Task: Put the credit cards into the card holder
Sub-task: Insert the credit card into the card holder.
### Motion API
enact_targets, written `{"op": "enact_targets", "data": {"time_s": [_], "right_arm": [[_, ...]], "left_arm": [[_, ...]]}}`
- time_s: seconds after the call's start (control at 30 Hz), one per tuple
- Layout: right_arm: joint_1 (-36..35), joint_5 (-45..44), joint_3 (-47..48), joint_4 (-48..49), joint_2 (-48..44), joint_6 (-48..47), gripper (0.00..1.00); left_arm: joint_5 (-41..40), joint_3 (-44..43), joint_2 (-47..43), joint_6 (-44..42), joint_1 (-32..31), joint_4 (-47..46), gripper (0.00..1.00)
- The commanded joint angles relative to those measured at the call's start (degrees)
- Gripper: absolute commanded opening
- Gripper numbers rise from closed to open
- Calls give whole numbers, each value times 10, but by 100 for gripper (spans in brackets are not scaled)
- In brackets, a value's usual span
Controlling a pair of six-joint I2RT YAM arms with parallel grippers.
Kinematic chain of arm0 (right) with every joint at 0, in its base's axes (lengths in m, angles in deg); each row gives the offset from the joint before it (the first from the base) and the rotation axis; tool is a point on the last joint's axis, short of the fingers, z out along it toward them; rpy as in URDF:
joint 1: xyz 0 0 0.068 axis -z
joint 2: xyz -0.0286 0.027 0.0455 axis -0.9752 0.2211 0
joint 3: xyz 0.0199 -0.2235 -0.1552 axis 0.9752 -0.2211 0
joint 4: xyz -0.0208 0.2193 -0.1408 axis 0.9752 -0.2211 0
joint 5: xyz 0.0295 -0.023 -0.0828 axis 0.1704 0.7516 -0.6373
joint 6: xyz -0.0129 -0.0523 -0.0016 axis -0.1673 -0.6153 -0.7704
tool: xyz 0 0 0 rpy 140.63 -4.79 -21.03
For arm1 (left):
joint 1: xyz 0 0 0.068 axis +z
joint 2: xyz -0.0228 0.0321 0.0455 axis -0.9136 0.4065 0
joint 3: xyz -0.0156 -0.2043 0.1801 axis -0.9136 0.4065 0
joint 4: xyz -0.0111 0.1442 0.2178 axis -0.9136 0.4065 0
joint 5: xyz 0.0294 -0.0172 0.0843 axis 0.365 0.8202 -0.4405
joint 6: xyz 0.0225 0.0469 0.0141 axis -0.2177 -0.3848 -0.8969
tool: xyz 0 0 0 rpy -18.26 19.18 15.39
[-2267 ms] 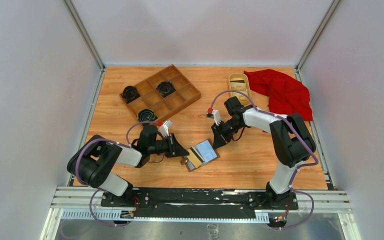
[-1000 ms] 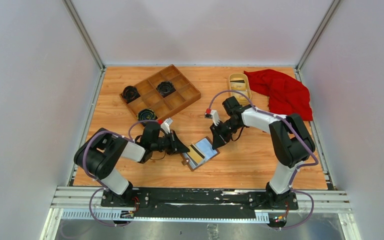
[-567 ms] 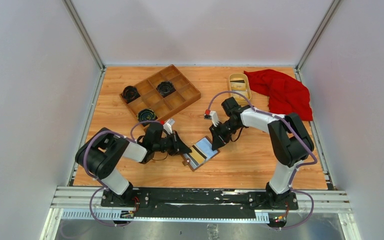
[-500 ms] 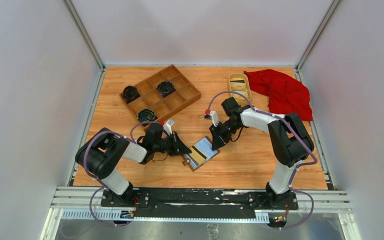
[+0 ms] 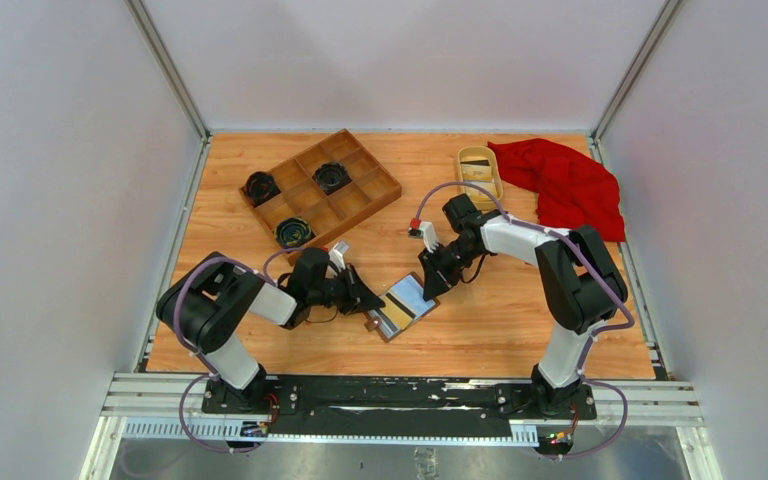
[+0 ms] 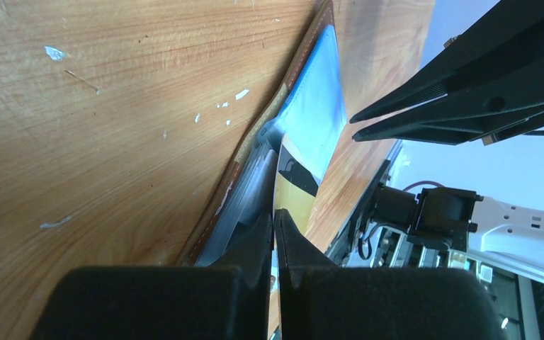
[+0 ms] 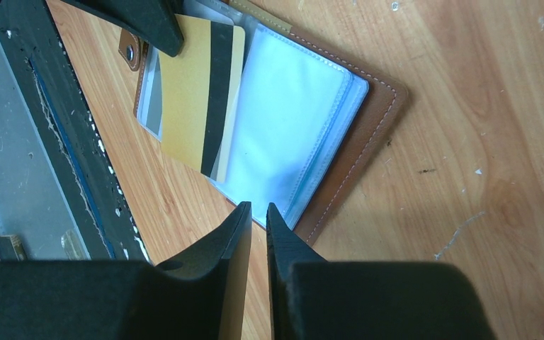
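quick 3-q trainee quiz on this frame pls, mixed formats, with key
1. True or false: the card holder lies open on the table.
2. The card lying across the holder's clear pockets is: A) yellow with a dark stripe; B) solid red; C) plain white.
3. Which gripper has its closed tips at that card's corner?

Key: 1 true. 2 A. 3 the left gripper.
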Motion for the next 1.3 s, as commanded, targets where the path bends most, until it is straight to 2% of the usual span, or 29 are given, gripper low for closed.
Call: {"op": "enact_targets", "data": {"time_s": [0.0,1.0,1.17,1.27], "right_arm": [[-11,0,12,-14,5,5,17],[-19,5,15,-14,5,6,17],[-20,10,16,-14,3,4,20],[-19,11,17,-17,1,0,24]], "left_arm": [[-21,-4,17,-1,-5,23,0],[-17,-42,59,11,-9,22,1],[-20,-56,71,16,-17,22,6],[-24,-61,71,19,-20,22,12]]}}
